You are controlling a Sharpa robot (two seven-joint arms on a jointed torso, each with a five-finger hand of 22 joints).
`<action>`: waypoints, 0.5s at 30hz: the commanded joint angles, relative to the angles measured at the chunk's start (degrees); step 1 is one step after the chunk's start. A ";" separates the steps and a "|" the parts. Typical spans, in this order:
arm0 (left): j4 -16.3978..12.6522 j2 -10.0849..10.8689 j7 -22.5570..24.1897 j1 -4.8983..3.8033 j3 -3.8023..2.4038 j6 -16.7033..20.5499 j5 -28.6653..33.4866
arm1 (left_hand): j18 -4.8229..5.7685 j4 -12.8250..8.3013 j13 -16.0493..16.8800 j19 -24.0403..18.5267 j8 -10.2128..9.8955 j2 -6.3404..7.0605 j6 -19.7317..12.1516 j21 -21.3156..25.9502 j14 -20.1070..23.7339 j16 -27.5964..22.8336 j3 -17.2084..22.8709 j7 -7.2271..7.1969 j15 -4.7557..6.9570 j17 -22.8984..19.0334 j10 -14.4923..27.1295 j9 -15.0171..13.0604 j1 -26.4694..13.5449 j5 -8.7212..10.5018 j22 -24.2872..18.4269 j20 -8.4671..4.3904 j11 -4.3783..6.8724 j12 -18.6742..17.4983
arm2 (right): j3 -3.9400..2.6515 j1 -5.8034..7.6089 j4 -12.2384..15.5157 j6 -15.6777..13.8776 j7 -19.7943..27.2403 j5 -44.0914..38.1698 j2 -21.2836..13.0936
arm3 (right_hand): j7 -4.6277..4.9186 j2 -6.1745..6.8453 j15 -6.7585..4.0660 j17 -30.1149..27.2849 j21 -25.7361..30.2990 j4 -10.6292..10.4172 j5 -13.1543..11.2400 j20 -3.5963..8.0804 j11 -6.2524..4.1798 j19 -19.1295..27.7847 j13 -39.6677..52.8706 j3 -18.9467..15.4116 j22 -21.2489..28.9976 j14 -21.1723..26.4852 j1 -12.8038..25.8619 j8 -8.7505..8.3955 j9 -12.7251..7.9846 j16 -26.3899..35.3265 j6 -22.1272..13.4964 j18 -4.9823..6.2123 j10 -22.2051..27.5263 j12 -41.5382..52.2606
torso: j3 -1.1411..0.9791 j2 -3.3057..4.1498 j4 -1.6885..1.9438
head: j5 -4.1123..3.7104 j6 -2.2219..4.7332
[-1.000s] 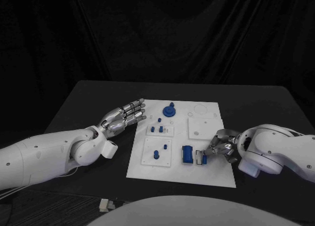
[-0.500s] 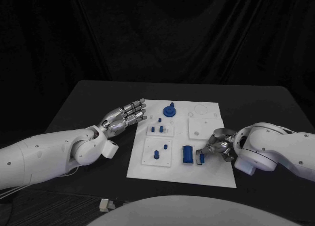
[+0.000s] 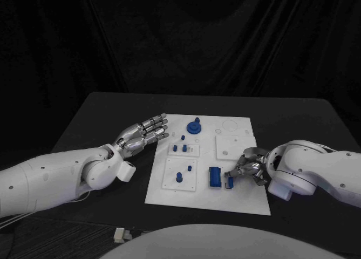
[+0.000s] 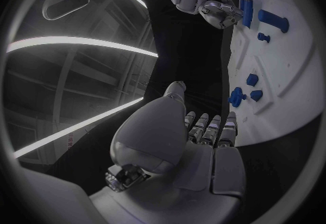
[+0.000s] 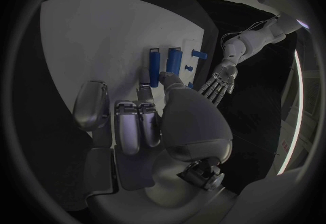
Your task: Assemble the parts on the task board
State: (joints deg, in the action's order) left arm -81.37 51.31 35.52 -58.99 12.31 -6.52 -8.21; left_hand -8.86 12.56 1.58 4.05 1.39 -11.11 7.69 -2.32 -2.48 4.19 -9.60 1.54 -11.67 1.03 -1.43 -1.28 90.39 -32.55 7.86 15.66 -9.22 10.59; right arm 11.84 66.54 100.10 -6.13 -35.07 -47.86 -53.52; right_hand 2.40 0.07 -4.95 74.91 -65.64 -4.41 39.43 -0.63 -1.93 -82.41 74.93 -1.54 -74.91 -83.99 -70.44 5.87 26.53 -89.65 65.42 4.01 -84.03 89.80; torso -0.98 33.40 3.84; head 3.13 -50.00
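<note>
1. Head view shows the right robot hand (image 3: 250, 169) low over the near right part of the task board (image 3: 235, 202), fingers curled in toward a slim blue bar (image 3: 230, 182). The right wrist view puts its fingertips (image 5: 144, 91) at the end of that bar; whether they pinch it or only touch it, I cannot tell.
2. Just beside the bar lies a wider blue block (image 3: 215, 177), parallel to it and seemingly bedded in the board.
3. Further out, small blue pegs (image 3: 178, 177) stand in the middle plates, and a round blue knob (image 3: 194, 127) sits at the far edge.
4. Left robot hand (image 3: 141, 134) hovers off the board's left edge above the worktop (image 3: 102, 116), fingers straight and apart, holding nothing.
5. Judging by this, several parts look seated, while the bar looks like the piece in hand. Bare recesses at the far right corner suggest more is left to do.
</note>
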 commanded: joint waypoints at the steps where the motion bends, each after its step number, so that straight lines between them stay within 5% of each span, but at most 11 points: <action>1: -0.08 -0.11 0.43 0.09 -0.05 -0.88 0.30 | 1.00 -0.45 0.05 0.17 0.28 -0.04 -0.14 -0.39 -0.03 0.34 0.01 0.34 -0.62 0.11 -0.01 -0.06 0.43 -0.36 0.09 0.30 -0.33 0.19 | 0.03 -0.19 -0.02 2.05 -1.00 -0.23 0.12 | -0.07 -0.02 -0.47 15.09 0.31 -0.13 -0.56 -0.26 -0.09 -0.28 15.07 0.30 -8.46 -6.01 0.83 0.27 -0.08 -0.35 -0.47 0.93 -5.97 0.20 | 0.01 0.00 -0.05 | 0.07 0.00; 9: -0.07 -0.11 0.28 0.12 -0.05 -0.99 0.30 | 1.00 -0.45 0.05 0.17 0.28 -0.04 -0.14 -0.39 -0.03 0.34 0.01 0.34 -0.62 0.11 -0.01 -0.06 0.43 -0.36 0.09 0.30 -0.33 0.19 | 0.03 -0.27 0.06 2.58 -1.07 -0.46 0.22 | -0.04 0.03 -0.44 15.04 0.43 -0.47 -3.10 -0.31 -0.06 -0.30 15.07 0.37 -8.45 -5.99 2.06 0.48 -0.22 -0.32 -0.54 0.94 -5.97 0.20 | 0.00 0.00 -0.03 | 0.10 0.00; 15: -0.04 -0.12 0.22 0.15 -0.05 -1.06 0.30 | 1.00 -0.45 0.05 0.17 0.28 -0.04 -0.14 -0.39 -0.03 0.34 0.01 0.34 -0.62 0.11 -0.01 -0.06 0.43 -0.36 0.09 0.30 -0.33 0.19 | 0.03 -0.29 -0.01 2.54 -1.08 -0.53 0.27 | 0.04 0.10 -0.36 14.92 0.63 -1.76 -8.82 -0.38 0.02 -0.33 15.07 -0.33 -8.43 -5.97 4.29 0.82 -0.38 -0.26 -0.55 0.95 -5.97 0.20 | -0.01 0.00 -0.04 | 0.08 0.00</action>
State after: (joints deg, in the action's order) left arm -81.33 51.30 35.26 -58.92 12.31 -6.79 -8.21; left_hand -8.87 12.56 1.58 4.05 1.39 -11.11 7.69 -2.32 -2.69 4.19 -9.60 1.54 -11.88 1.09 -1.43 -1.28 90.39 -32.55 7.86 15.66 -9.22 10.59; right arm 11.87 66.43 100.01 -4.59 -35.34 -48.18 -53.37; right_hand 2.39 0.18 -4.95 74.91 -65.18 -5.86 31.26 -0.83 -1.93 -82.61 74.92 -1.89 -74.90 -83.99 -66.56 6.53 26.08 -89.65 65.42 4.01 -84.03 89.80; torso -0.98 33.40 3.80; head 3.21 -50.00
